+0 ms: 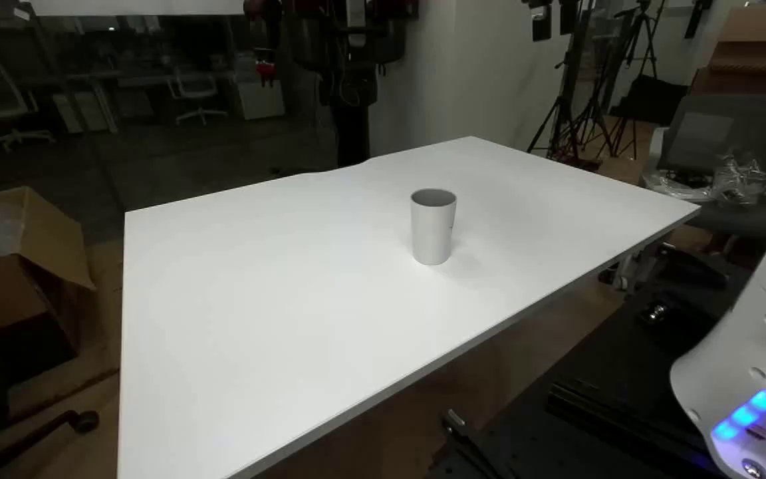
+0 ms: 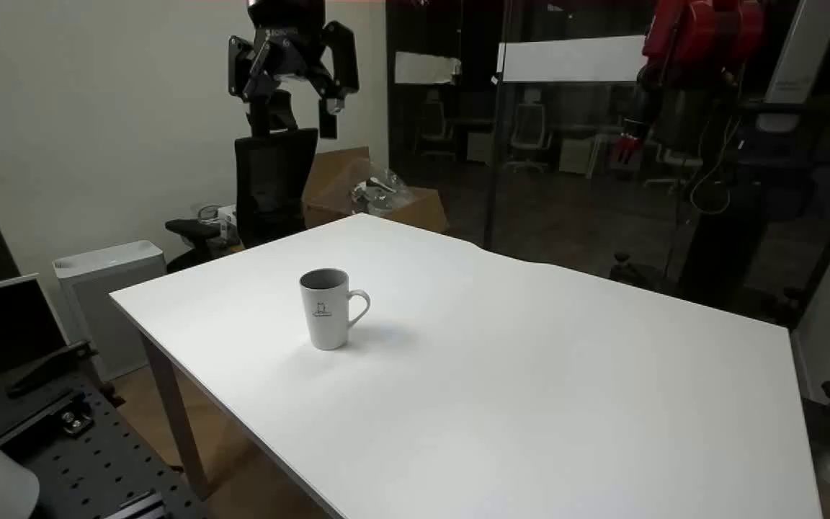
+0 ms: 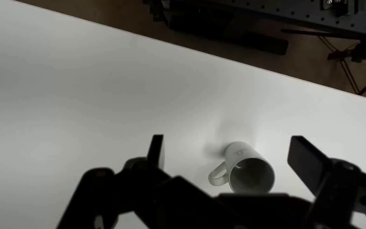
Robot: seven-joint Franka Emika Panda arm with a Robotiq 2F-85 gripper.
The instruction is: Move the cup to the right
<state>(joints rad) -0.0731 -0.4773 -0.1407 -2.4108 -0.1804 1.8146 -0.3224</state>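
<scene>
The cup (image 1: 431,229) is light grey-white with a grey inside and stands upright on the white table (image 1: 256,313). In an exterior view the cup (image 2: 326,313) shows a handle and a small dark print; in the other angle the handle is hidden. My gripper (image 2: 295,122) hangs well above the table in that exterior view, fingers apart and pointing down, with nothing between them. In the wrist view the cup (image 3: 243,159) appears below and between the open fingers (image 3: 226,151), its handle toward the left finger. Its near rim is partly hidden by the gripper body.
The white arm base (image 1: 749,372) stands beside the table's edge on a black perforated platform (image 2: 91,461). An open cardboard box (image 1: 30,259) and an office chair (image 2: 274,180) stand off the table. A red and black machine (image 2: 703,43) is beyond the far edge.
</scene>
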